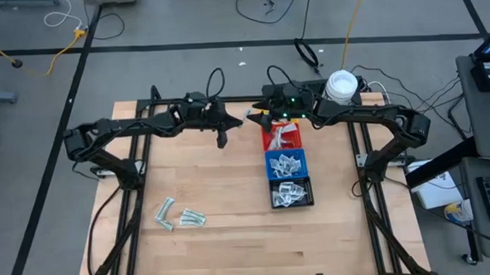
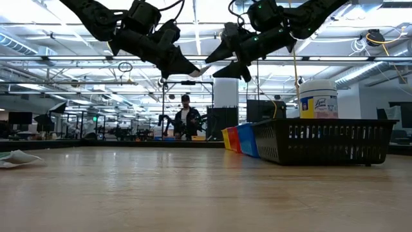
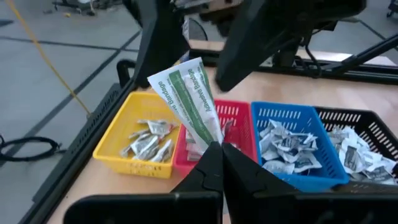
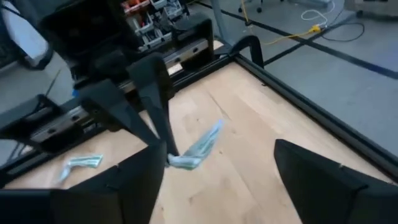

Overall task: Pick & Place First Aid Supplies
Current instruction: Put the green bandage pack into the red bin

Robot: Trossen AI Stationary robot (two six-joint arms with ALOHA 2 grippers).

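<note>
A: While the left gripper hangs high above the far half of the table, what has it got?

B: Its fingers are pinched together on a green-and-white wrapper. The wrapper sticks up from the tips, tilted, and from that wrist it shows over the seam between the yellow bin and the red bin.

A: And the right gripper?

B: Spread wide, holding nothing. In the low view it sits in the air just beside the left one, the tips facing each other, with the wrapper's white end between them.

A: Touching the wrapper?

B: I can't tell from these views.

A: Where are the other supplies?

B: Three wrappers lie loose on the near left part of the table, well apart from the bins. Silver sachets fill the yellow bin. White packets fill the blue bin and the black bin.

A: How do the bins sit?

B: In a row, touching, right of centre: yellow farthest, then red, blue, and black nearest.

A: Anything else?

B: A white jar stands at the far edge by the right arm. A person is in the room behind.
</note>
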